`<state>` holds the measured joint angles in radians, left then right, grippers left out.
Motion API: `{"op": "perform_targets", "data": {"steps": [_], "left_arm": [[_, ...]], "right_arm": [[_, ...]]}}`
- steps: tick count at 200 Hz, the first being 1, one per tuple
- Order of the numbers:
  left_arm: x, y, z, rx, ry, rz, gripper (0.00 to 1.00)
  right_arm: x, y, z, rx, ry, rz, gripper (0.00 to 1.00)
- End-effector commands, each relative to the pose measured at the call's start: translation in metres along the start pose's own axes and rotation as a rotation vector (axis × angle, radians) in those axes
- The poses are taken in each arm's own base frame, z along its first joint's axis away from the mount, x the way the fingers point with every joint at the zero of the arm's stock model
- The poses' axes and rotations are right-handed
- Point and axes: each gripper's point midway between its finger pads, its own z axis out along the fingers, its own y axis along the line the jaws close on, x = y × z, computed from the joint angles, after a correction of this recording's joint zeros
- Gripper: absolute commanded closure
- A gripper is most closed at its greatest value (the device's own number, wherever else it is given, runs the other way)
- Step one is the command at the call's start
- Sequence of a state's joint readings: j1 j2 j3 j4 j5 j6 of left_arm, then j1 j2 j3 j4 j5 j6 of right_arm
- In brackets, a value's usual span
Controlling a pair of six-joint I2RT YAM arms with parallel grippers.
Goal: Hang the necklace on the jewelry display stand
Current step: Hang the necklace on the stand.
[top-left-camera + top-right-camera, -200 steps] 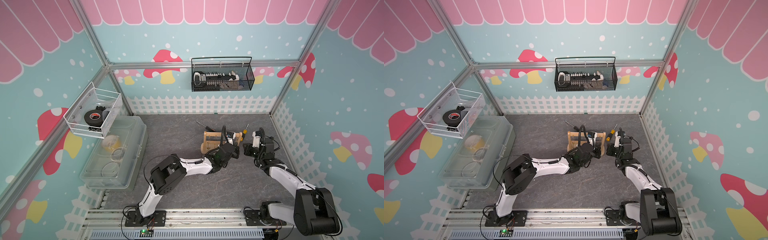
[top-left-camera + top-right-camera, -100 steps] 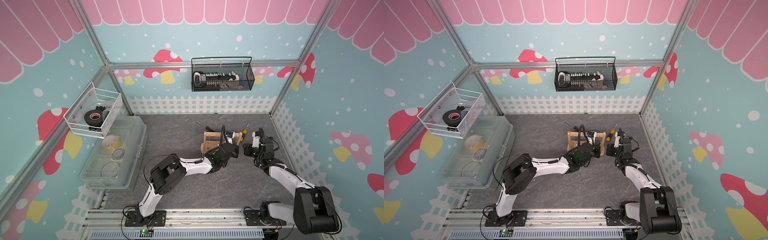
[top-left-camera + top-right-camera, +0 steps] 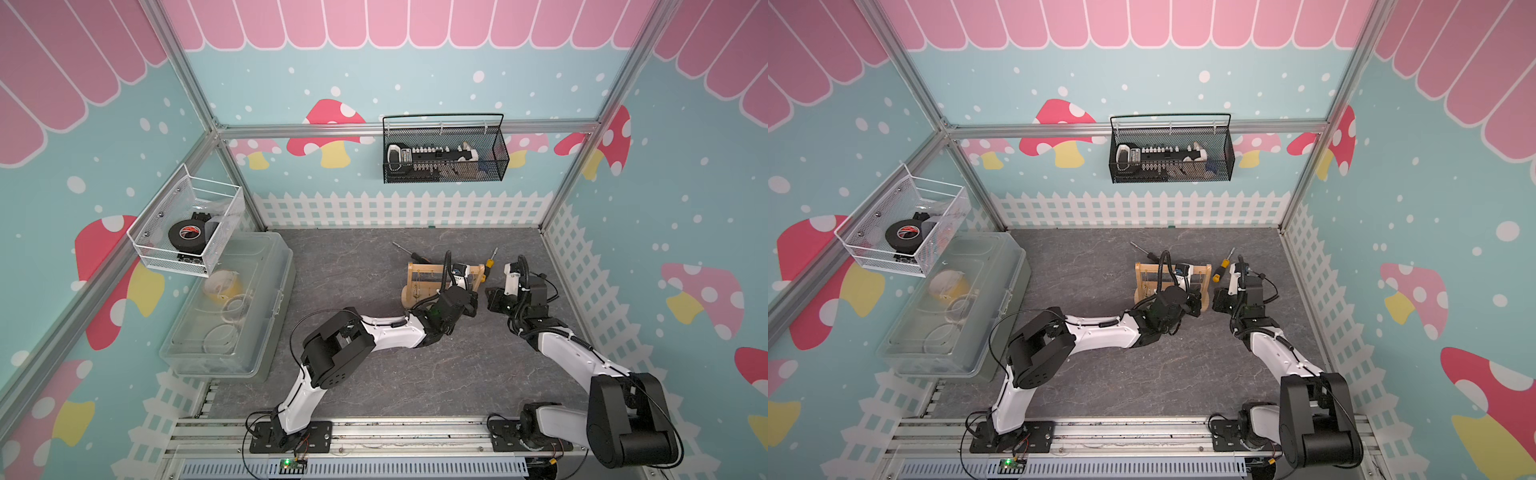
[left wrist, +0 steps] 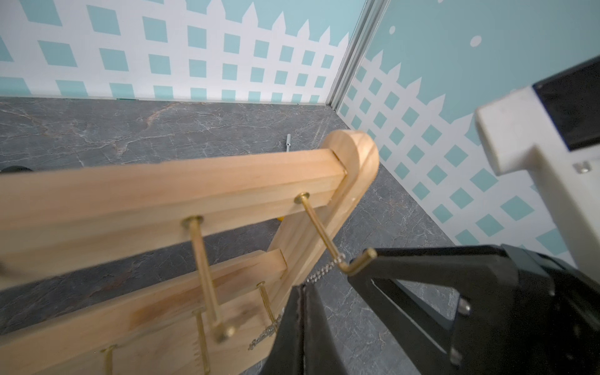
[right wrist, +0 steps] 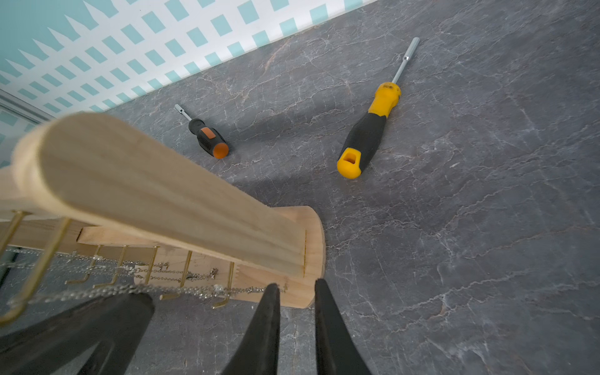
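Black left gripper (image 4: 303, 292) clamped on necklace (image 4: 324, 271), chain reaching hook of end gold peg (image 4: 319, 227) on jewelry display stand (image 4: 162, 188). Right gripper (image 5: 297, 284) narrowly parted, nothing seen between. We judge chain light, limp, snag-prone; we advise hold close to peg, short span, gentle pull.

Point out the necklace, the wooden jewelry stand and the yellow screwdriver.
necklace (image 4: 324, 270), left wrist view, on the short run of chain links in plain sight.
jewelry stand (image 5: 156, 191), right wrist view, on the nearest end post.
yellow screwdriver (image 5: 365, 138), right wrist view, on the handle's black grip.
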<state>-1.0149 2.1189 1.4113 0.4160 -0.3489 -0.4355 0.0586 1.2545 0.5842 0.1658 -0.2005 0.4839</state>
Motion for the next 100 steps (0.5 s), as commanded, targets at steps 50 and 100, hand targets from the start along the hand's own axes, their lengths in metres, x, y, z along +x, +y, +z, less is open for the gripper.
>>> {"op": "perform_targets", "data": {"steps": [50,100], "left_arm": [[-0.0049,0.0003,0.0112,-0.02,-0.018,0.013,0.99],[0.0006,0.007,0.0113,-0.047,-0.012,0.016,0.98]], "right_arm": [[-0.0056,-0.0006,-0.002,0.0,-0.021,0.002,0.8],[-0.0053,-0.0001,-0.0018,-0.003,-0.019,0.002,0.8]]}}
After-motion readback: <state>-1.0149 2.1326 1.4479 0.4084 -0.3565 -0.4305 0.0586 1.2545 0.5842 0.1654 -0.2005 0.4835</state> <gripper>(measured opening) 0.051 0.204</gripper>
